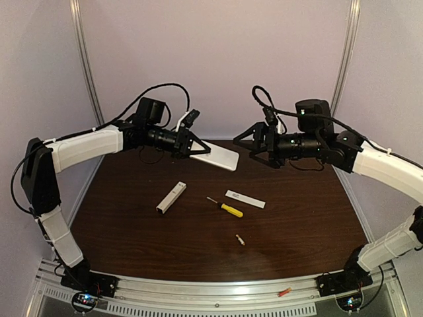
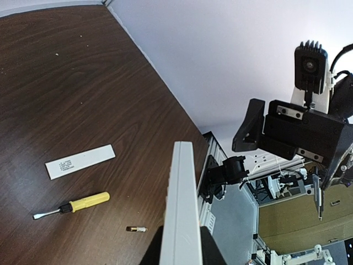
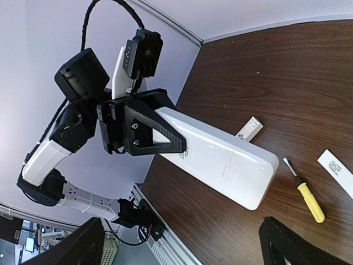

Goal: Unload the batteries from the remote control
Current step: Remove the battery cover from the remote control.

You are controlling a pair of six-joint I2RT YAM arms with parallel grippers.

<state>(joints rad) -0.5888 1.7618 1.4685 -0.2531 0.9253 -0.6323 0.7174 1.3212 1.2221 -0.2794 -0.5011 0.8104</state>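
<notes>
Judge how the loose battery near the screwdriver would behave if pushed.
The battery is a tiny cylinder lying on its side on the smooth table, so it would probably roll. Being so small, it seems light and might skitter away from a nudge.

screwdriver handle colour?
Yellow, with a black collar where the screwdriver meets its shaft. Clearest in the left wrist view.

Left claw [image 1: 198,150] clamped, right claw [image 1: 254,146] spread wide, both raised.
</notes>
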